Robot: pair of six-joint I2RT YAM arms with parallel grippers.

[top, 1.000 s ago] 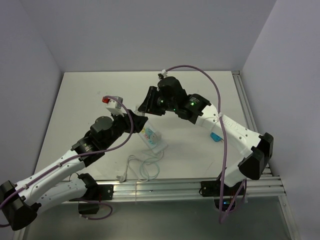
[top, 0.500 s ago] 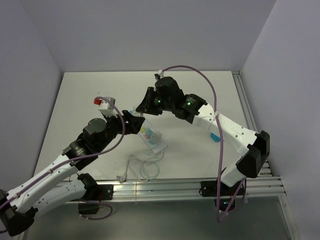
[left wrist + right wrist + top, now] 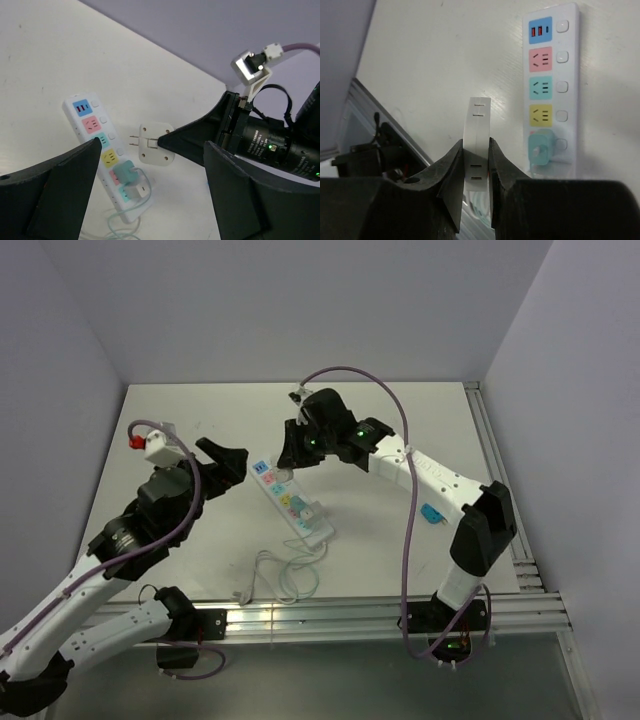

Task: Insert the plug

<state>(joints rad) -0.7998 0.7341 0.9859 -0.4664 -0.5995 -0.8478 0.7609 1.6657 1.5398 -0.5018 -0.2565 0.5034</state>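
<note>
The right gripper (image 3: 476,150) is clenched on the flat white square plastic plug (image 3: 479,117), holding it edge-on at centre frame, left of the long white power strip with coloured sockets (image 3: 568,90). The left gripper (image 3: 222,459) gapes released at centre-left of the top view, holding nothing.

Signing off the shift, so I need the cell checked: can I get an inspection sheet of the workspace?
Surface: white table.
Job's things: power strip flat, teal plug seated; white plug off the table.
Clutter: small teal item at right.
Claws: right claw shut on white plug; left claw open, empty.
Cables: white cord coiled near front edge; purple cables along arms.
Surroundings: grey walls, metal rail.
</note>
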